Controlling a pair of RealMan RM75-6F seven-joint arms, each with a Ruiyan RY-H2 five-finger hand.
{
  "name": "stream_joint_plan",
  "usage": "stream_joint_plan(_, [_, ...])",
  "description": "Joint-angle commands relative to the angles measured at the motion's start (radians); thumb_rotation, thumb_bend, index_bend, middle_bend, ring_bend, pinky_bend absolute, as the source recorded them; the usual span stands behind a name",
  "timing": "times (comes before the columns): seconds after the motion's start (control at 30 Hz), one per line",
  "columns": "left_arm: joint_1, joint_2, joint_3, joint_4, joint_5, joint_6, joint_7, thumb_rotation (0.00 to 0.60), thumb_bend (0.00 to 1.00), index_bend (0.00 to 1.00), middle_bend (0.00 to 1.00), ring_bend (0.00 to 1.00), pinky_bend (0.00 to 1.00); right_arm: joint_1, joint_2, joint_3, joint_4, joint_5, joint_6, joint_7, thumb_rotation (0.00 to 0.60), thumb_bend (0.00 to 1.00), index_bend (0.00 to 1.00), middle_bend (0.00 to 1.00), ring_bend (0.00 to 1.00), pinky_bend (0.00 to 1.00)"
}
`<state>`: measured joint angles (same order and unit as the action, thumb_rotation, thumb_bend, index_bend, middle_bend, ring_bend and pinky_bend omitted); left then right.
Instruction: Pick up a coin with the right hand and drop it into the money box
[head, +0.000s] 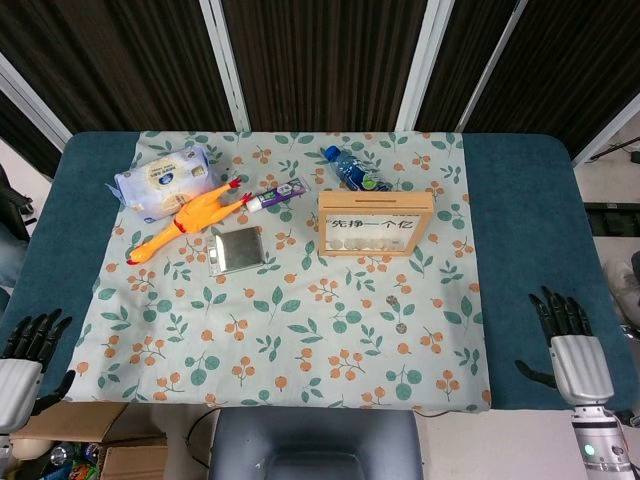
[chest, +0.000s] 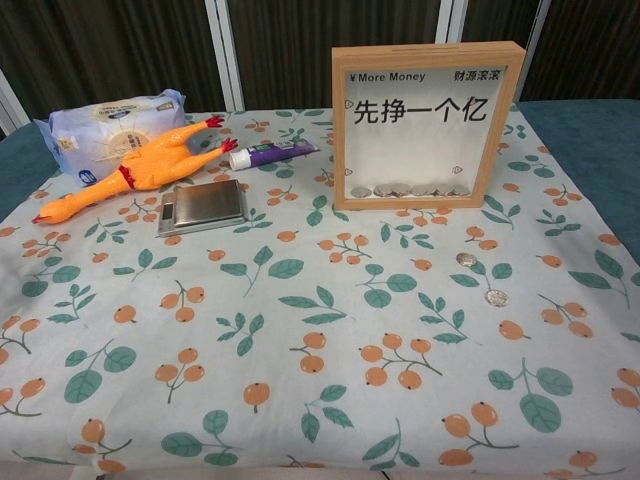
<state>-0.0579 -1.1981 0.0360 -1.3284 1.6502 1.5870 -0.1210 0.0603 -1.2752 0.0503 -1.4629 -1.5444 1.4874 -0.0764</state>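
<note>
The wooden-framed money box (head: 376, 222) (chest: 427, 122) stands upright on the floral cloth, with several coins lying along its bottom behind the glass. Two loose coins rest on the cloth in front of it: one (head: 393, 300) (chest: 465, 259) nearer the box, the other (head: 400, 326) (chest: 496, 297) closer to me. My right hand (head: 566, 343) hovers at the table's near right corner, fingers spread and empty, well right of the coins. My left hand (head: 25, 354) stays open at the near left corner. Neither hand appears in the chest view.
A tissue pack (head: 163, 181), rubber chicken (head: 186, 222), toothpaste tube (head: 276, 194), metal scale (head: 238, 249) and a water bottle (head: 354, 168) behind the box fill the cloth's far half. The cloth (head: 280, 345) ends short of the blue table's (head: 520, 250) side edges.
</note>
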Motion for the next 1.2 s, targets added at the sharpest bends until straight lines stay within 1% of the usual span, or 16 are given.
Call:
stream_joint_plan(0.03, [-0.002,-0.003,0.0,0.003,0.001,-0.002,0.0,0.6,0.36,0.0,0.0,0.0,0.0,0.049,-0.007,0.016,-0.042,-0.017,-0.045,-0.078,0.6,0.25,0.0,0.0,0.0,0.0])
stream_joint_plan(0.17, [-0.002,-0.008,0.0,0.011,-0.002,-0.005,-0.009,0.6,0.36,0.0,0.0,0.0,0.0,0.11,-0.041,0.029,-0.088,-0.002,-0.129,-0.196,0.6,0.25,0.0,0.0,0.0,0.0])
stream_joint_plan(0.27, [-0.002,-0.014,0.0,0.02,-0.005,-0.007,-0.015,0.6,0.36,0.0,0.0,0.0,0.0,0.152,-0.087,0.036,-0.094,0.024,-0.194,-0.293,0.6,0.25,0.0,0.0,0.0,0.0])
stream_joint_plan(0.37, [0.001,-0.017,0.0,0.027,-0.006,-0.004,-0.022,0.6,0.36,0.0,0.0,0.0,0.0,0.182,-0.141,0.042,-0.078,0.051,-0.238,-0.367,0.6,0.25,0.0,0.0,0.0,0.0])
stream_joint_plan(0.47, [0.004,-0.019,0.0,0.036,-0.01,-0.002,-0.03,0.6,0.36,0.0,0.0,0.0,0.0,0.207,-0.211,0.045,-0.035,0.078,-0.265,-0.434,0.6,0.25,0.0,0.0,0.0,0.0])
stream_joint_plan(0.57, [0.006,-0.019,-0.001,0.044,-0.013,0.0,-0.038,0.6,0.36,0.0,0.0,0.0,0.0,0.221,-0.274,0.044,0.017,0.088,-0.271,-0.453,0.6,0.25,0.0,0.0,0.0,0.0])
stream_joint_plan(0.73, [0.01,-0.02,-0.001,0.054,-0.016,0.003,-0.047,0.6,0.36,0.0,0.0,0.0,0.0,0.236,-0.358,0.034,0.099,0.085,-0.269,-0.436,0.6,0.25,0.0,0.0,0.0,0.0])
stream_joint_plan(0.87, [0.011,-0.02,-0.001,0.056,-0.017,0.003,-0.049,0.6,0.36,0.0,0.0,0.0,0.0,0.24,-0.382,0.032,0.127,0.081,-0.264,-0.422,0.6,0.25,0.01,0.0,0.0,0.0])
stream_joint_plan(0.93, [0.012,-0.019,-0.001,0.057,-0.018,0.003,-0.051,0.6,0.36,0.0,0.0,0.0,0.0,0.242,-0.394,0.03,0.142,0.078,-0.259,-0.413,0.6,0.25,0.06,0.0,0.0,0.0])
stream_joint_plan(1.0, [0.013,-0.018,0.0,0.059,-0.02,0.003,-0.054,0.6,0.36,0.0,0.0,0.0,0.0,0.246,-0.417,0.027,0.172,0.072,-0.253,-0.39,0.6,0.27,0.19,0.0,0.0,0.0])
stream_joint_plan(1.03, [0.013,-0.018,-0.001,0.06,-0.021,0.003,-0.055,0.6,0.36,0.0,0.0,0.0,0.0,0.247,-0.425,0.024,0.181,0.072,-0.257,-0.375,0.6,0.28,0.23,0.0,0.0,0.0])
stream_joint_plan(1.1, [0.013,-0.017,-0.001,0.06,-0.022,0.002,-0.057,0.6,0.36,0.0,0.0,0.0,0.0,0.25,-0.443,0.021,0.208,0.066,-0.252,-0.347,0.6,0.3,0.34,0.0,0.0,0.0])
stream_joint_plan(1.2, [0.011,-0.019,-0.002,0.061,-0.024,-0.003,-0.057,0.6,0.36,0.0,0.0,0.0,0.0,0.253,-0.459,0.019,0.234,0.06,-0.243,-0.321,0.6,0.3,0.43,0.0,0.0,0.0])
